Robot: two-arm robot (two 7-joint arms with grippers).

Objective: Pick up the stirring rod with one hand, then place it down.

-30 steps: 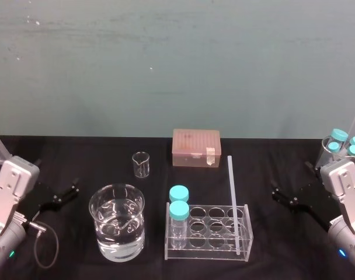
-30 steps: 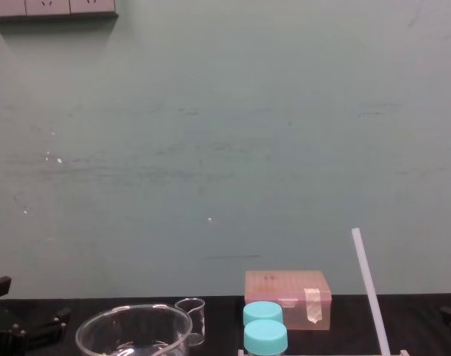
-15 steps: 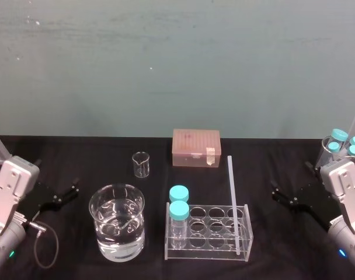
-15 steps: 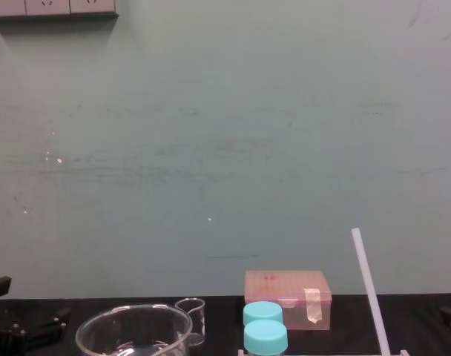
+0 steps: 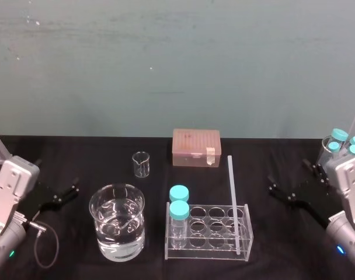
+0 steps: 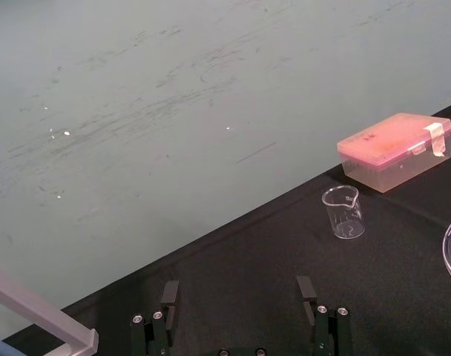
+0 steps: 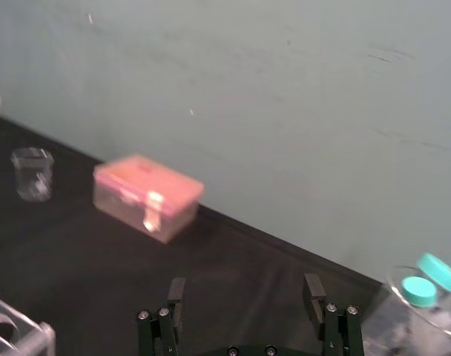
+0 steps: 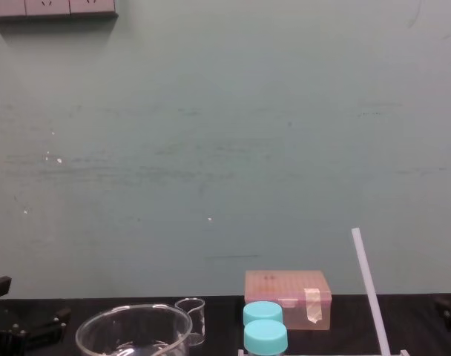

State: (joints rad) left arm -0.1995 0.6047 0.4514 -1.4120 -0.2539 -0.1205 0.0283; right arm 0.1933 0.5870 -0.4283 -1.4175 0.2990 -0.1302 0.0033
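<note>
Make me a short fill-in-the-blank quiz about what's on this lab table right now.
The rod stands at the ____ end of the rack.
The rack holds ____ jars.
The box behind the rack is ____.
The left end effector and the right end effector are both ____.
Missing words: right; two; pink; open.

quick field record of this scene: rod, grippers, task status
stirring rod: standing in the clear rack's right end, untouched
left gripper: open, empty, left of the water beaker
right gripper: open, empty, right of the rack, apart from the rod
blue-capped jars: two, in the rack's left end
task status: pickup not yet begun
</note>
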